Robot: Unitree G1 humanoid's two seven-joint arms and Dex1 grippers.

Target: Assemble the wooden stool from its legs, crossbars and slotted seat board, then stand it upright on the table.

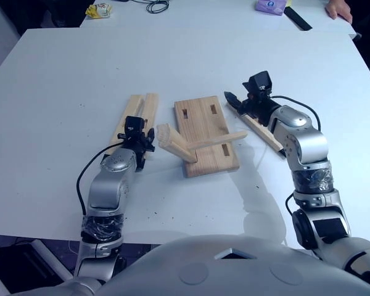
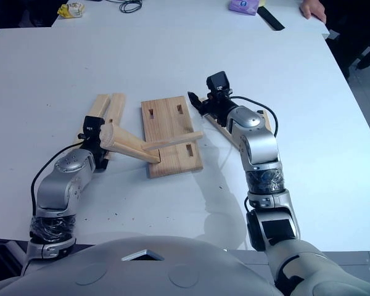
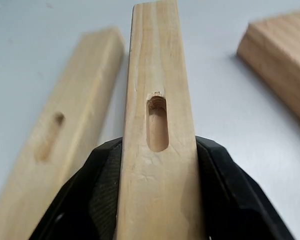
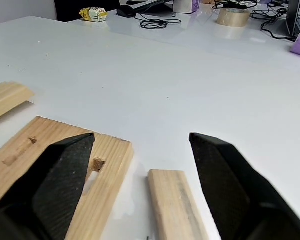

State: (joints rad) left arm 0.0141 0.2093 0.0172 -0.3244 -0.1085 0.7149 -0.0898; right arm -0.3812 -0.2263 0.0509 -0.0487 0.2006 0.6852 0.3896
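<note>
The flat, pale wooden slotted seat board (image 1: 205, 126) lies on the white tabletop (image 1: 68, 74) between the two arms, its oblong slots facing up. Across its near half rests a slim wooden crossbar (image 1: 225, 139). This meets a thick wooden slanted leg (image 1: 174, 143) at the board's near left corner, and that leg's other end points out to the left past the board's edge.

Further left lie two more pale wooden legs, side by side. The left hand (image 1: 143, 140) is closed on the inner leg (image 3: 157, 75), the one nearer the board. Its black fingers (image 3: 102, 175) press against both sides just below an oval slot. The outer leg (image 3: 65, 130) lies just beside it on the tabletop, apart from the hand. The gripped leg is still down at the tabletop.

On the board's right side, a fourth wooden leg (image 4: 176, 205) lies on the tabletop, angled away from the board and partly hidden under the right arm. The right hand (image 4: 141, 137) hovers over that leg's far end, next to the board's far right corner, with its fingers spread wide and holding nothing.

At the tabletop's far edge sit a yellow packet (image 1: 100, 9), black cables (image 1: 157, 5), a purple packet (image 1: 270, 6) and a roll of tape (image 4: 231, 16).
</note>
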